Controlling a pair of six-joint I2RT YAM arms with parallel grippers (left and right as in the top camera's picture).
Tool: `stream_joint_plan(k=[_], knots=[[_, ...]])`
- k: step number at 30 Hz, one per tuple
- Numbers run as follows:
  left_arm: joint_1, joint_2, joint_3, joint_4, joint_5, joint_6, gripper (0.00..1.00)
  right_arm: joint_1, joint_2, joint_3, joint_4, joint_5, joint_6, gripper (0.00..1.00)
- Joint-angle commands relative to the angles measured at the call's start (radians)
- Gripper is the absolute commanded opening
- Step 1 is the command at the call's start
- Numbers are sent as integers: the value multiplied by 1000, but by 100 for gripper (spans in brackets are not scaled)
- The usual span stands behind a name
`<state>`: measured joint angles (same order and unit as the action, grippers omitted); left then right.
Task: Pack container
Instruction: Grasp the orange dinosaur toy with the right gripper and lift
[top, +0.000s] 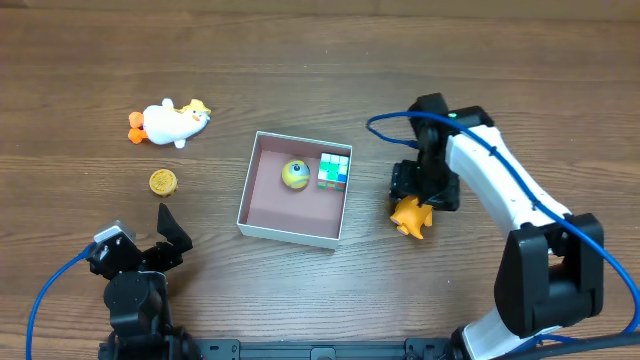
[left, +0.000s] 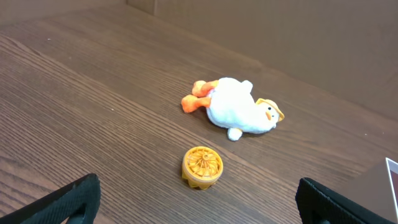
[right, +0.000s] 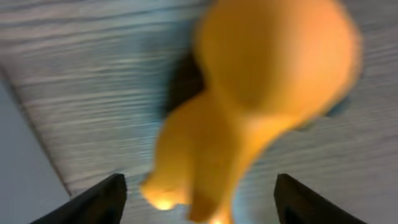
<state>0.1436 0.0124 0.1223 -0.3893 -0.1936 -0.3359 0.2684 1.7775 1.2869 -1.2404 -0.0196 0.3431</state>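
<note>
Your right gripper (right: 199, 202) is nearest the orange toy (top: 410, 218), which lies just right of the container (top: 290, 234). Its jaws are spread wide, one on each side of the toy. Your left gripper (left: 199, 205) is open too, well off to the container's left.

Soft, even light fell from overhead on the wooden worktop (top: 300, 60), bright and free of glare, with the grain crisp. Shadows were short and faint; a thin one lay beneath the plush duck (left: 239, 109) in the sharp left wrist view. The right wrist view was badly out of focus. The orange toy (right: 261, 81) filled it as a smear, the wood took a bluish cast, and the right end effector (right: 198, 199) showed soft-edged dark fingers.
</note>
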Motion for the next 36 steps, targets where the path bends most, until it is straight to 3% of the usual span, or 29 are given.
stream_joint_plan(k=[1,21,26,31,34,36], knots=[[-3,-4,-8,5,11,22,100,42,-33,-2,18,-6,2,72],[-3,-4,-8,5,11,22,100,39,-33,-2,66,87,5,66],[-3,-4,-8,5,11,22,100,39,-33,-2,66,93,5,44],[-3,-4,-8,5,11,22,100,39,-33,-2,66,97,5,33],[-3,-4,-8,5,11,22,100,39,-33,-2,66,97,5,19],[-3,-4,-8,5,11,22,100,39,-33,-2,69,97,5,4]])
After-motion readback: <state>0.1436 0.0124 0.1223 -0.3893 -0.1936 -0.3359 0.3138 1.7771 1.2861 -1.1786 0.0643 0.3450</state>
